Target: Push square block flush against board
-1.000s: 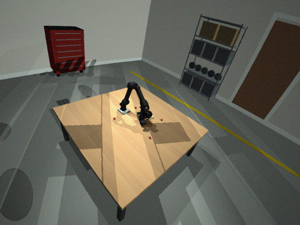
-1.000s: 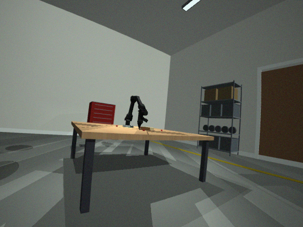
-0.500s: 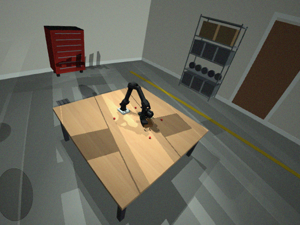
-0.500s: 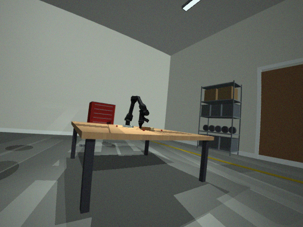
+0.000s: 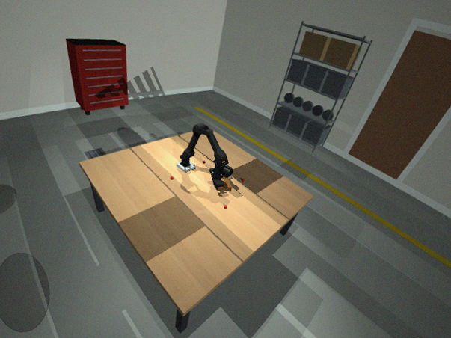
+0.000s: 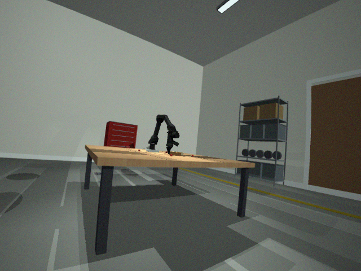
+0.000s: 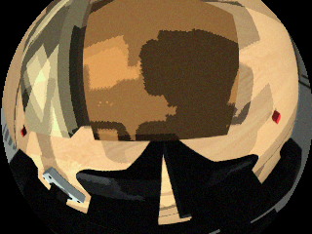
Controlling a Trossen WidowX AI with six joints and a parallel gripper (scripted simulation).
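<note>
The square block [image 7: 107,68] [image 5: 225,186] is brown and lies flat on the table, partly in the arm's shadow. The pale grey-green board [image 7: 41,73] lies along the block's left side in the wrist view. A narrow dark strip runs between them; I cannot tell whether they touch. The board's near end looks roughly level with the block's near edge, but not clearly even. My gripper [image 7: 161,135] [image 5: 218,184] [image 6: 168,152] is shut and empty, its tips low at the middle of the block's near side, touching or almost touching it. In the top view the arm hides most of the board.
Small red markers stand around the parts, one in front [image 5: 224,206], one to the right [image 5: 242,179], one to the left [image 5: 171,177] and one behind [image 5: 203,161]. The arm's white base plate [image 5: 185,166] [image 7: 63,184] is on the wooden table [image 5: 113,165].
</note>
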